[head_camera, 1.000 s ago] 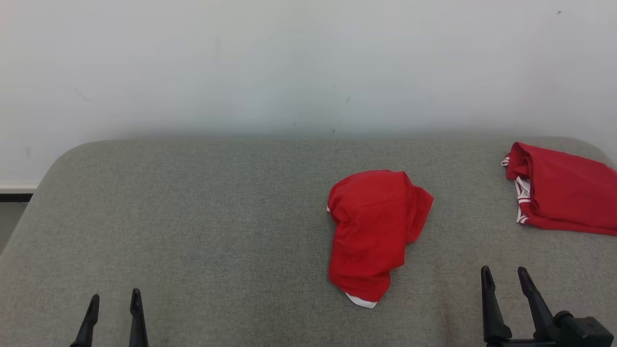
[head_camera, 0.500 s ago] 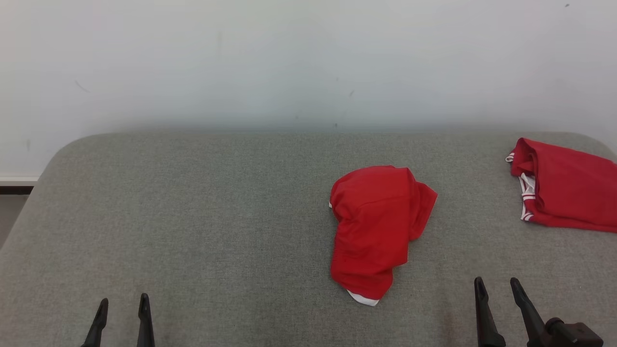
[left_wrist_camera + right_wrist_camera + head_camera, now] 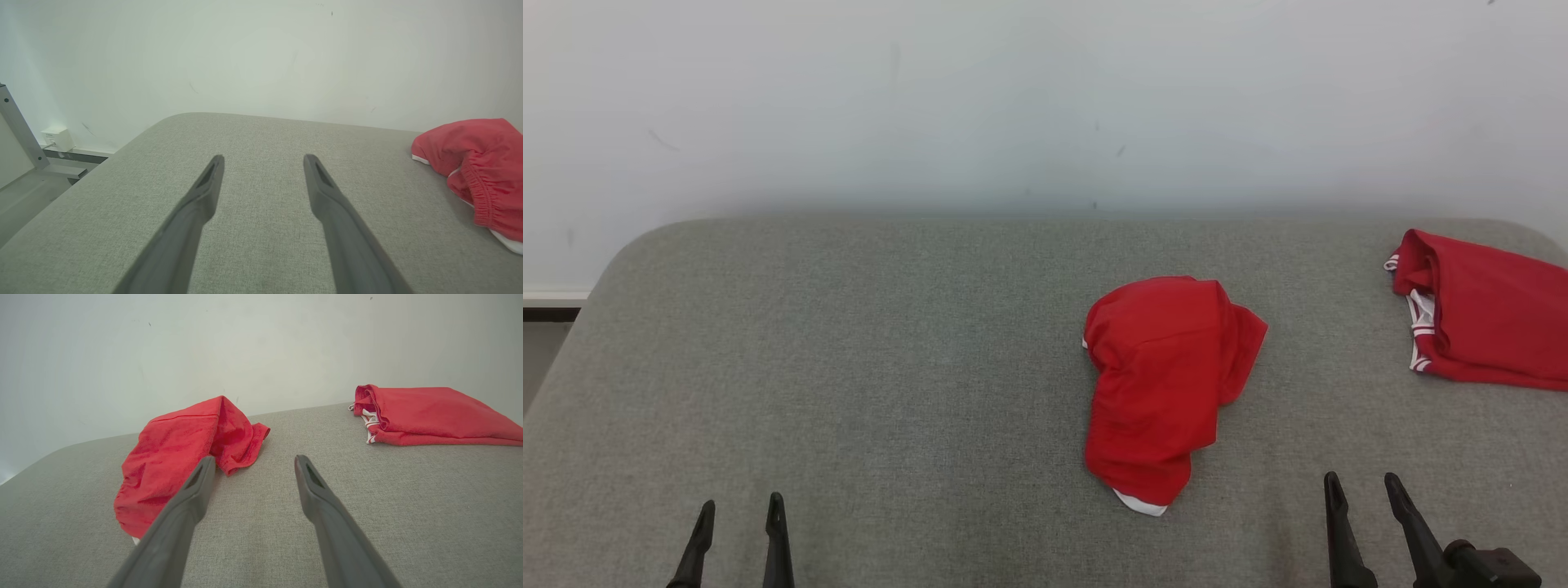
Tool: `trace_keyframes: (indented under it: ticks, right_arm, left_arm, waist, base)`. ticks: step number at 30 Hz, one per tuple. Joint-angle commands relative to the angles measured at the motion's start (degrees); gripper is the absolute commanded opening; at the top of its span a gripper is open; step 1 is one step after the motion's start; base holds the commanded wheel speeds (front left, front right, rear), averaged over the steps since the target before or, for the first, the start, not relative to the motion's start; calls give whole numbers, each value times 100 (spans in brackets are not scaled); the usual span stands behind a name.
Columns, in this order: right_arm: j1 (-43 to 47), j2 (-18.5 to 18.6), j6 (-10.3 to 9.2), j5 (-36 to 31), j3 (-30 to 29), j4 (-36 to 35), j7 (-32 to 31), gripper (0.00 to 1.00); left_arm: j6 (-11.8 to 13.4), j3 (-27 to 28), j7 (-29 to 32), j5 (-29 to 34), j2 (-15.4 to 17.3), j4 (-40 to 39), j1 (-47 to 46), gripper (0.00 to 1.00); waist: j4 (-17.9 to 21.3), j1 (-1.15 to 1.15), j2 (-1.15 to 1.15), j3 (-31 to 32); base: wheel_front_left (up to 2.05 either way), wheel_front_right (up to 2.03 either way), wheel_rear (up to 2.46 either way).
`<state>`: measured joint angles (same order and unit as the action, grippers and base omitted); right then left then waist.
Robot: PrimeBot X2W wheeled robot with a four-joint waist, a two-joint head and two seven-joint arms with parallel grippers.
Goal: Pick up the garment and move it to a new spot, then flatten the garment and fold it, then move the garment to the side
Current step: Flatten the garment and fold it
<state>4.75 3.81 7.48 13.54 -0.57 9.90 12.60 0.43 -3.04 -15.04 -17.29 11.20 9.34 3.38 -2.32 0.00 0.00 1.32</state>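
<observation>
A crumpled red garment [image 3: 1164,384] with white trim lies right of centre on the grey padded table [image 3: 849,367]. In the left wrist view the garment [image 3: 478,171] is at the right edge; in the right wrist view the garment [image 3: 184,453] lies ahead to the left. My left gripper [image 3: 739,510] is open at the lower left, far from the cloth. My right gripper [image 3: 1361,488] is open at the lower right, a short way right of the garment's lower end. Both sets of fingers hold nothing, as seen at the left gripper [image 3: 263,161] and right gripper [image 3: 253,462].
A second red garment [image 3: 1486,314], folded, lies at the table's far right edge; it shows as the folded garment [image 3: 429,414] in the right wrist view. A pale wall [image 3: 1045,98] runs behind the table. Left of the table, a wall socket [image 3: 57,138] and a metal frame [image 3: 18,130].
The head camera has tilted, so the whole picture has slid up a little. Both grippers stay open and the garments lie where they were.
</observation>
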Motion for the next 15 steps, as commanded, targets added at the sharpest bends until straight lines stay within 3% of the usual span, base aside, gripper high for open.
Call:
trace_keyframes:
  ticks: [1,15]
  right_arm:
    - [-27,30,2,15,2,8,15,100]
    - [-12,35,2,20,15,10,36,100]
  left_arm:
    - [-36,22,-18,36,-23,12,-62,100]
    - [-50,87,-19,102,-63,16,-54,100]
  waist:
    - [-10,0,0,-10]
    - [-38,0,0,-51]
  base:
    - [0,0,0]
    - [0,0,0]
